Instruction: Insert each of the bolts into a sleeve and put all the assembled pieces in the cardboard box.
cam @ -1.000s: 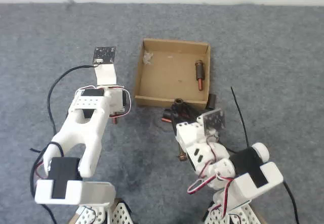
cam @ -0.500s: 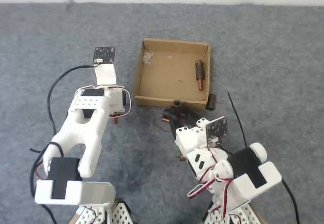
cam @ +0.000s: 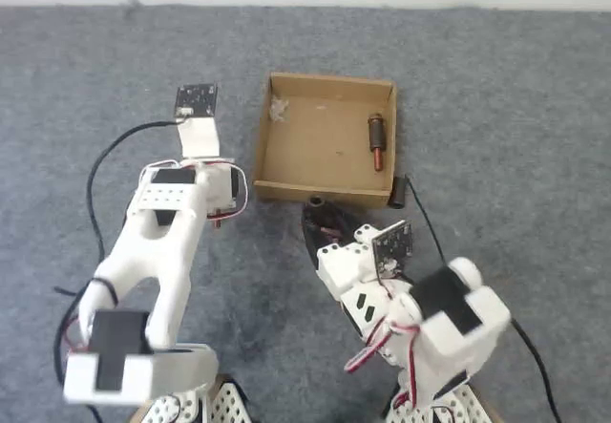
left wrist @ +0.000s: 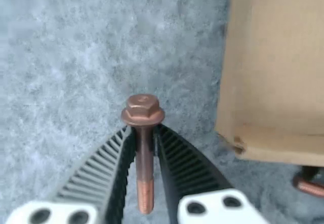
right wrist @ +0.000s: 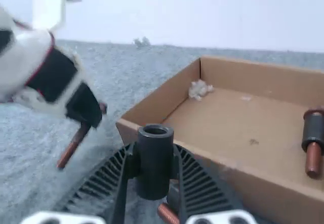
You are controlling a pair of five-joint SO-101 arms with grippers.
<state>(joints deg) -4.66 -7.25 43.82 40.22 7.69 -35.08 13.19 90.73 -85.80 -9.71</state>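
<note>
Your left gripper [left wrist: 143, 132] is clamped on a copper bolt [left wrist: 144, 173]. Its ribbed fingers pinch the shank just under the hex head, which sticks out past the fingertips. In the high view that gripper [cam: 218, 215] sits left of centre, just off the near left corner of the cardboard box [cam: 320, 191] and apart from its wall.

Your right gripper [right wrist: 154, 155] is closed around a black sleeve [right wrist: 154, 138], held upright with its bore open at the top. In the high view the sleeve [cam: 314, 201] is at mid-frame, just below the box's front wall. You cannot tell whether it touches the cardboard. A second bolt [right wrist: 167, 214] lies on the carpet beneath these fingers.

Inside the box, near its right wall, one assembled piece [cam: 377, 141] lies lengthwise, and a white scrap [cam: 279, 108] sits in the far left corner. A spare sleeve [cam: 398, 191] rests on the carpet against the box's near right corner.

The two grippers are near each other, with the box's front left corner between them. Grey carpet [cam: 496, 89] stretches wide at the left and right of the frame.
</note>
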